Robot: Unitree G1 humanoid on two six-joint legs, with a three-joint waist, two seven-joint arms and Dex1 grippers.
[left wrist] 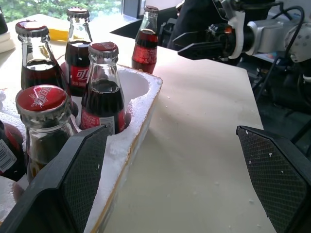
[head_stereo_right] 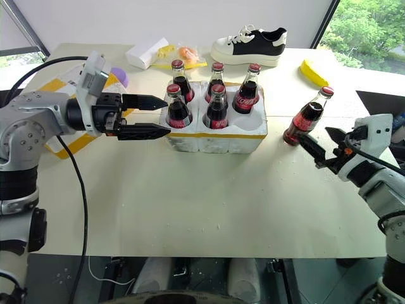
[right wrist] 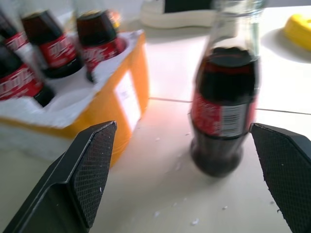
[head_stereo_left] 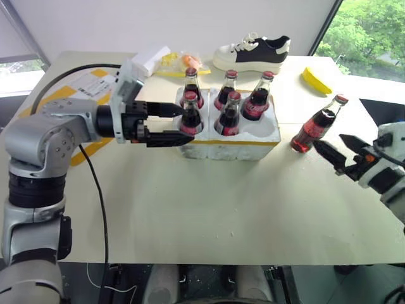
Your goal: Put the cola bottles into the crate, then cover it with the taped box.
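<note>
From the head camera, the low white styrofoam crate with a yellow tape band along its upper front edge sits mid-table with five small glass cola bottles with red caps and red labels standing in its wells; the front right well is bare. A sixth cola bottle stands on the cream tabletop just to the right of the crate. The left gripper reaches in level from the left, its two black fingers spread apart at the crate's front left corner, close to the front left bottle but gripping nothing. The right gripper sits low on the right, fingers apart, pointing at the lone bottle and not touching it. At the table's far left, behind the left arm, lies the white foam box wrapped in wide yellow tape bands, mostly hidden. A black-and-white sneaker, a yellow banana-like object and a small plain white box rest along the far edge.

The left wrist camera looks between its wide-open fingers — crate bottles on one side, bare table ahead, the right gripper beyond.

The right wrist camera frames the lone bottle between its spread fingers, the crate's yellow-taped side nearby.
</note>
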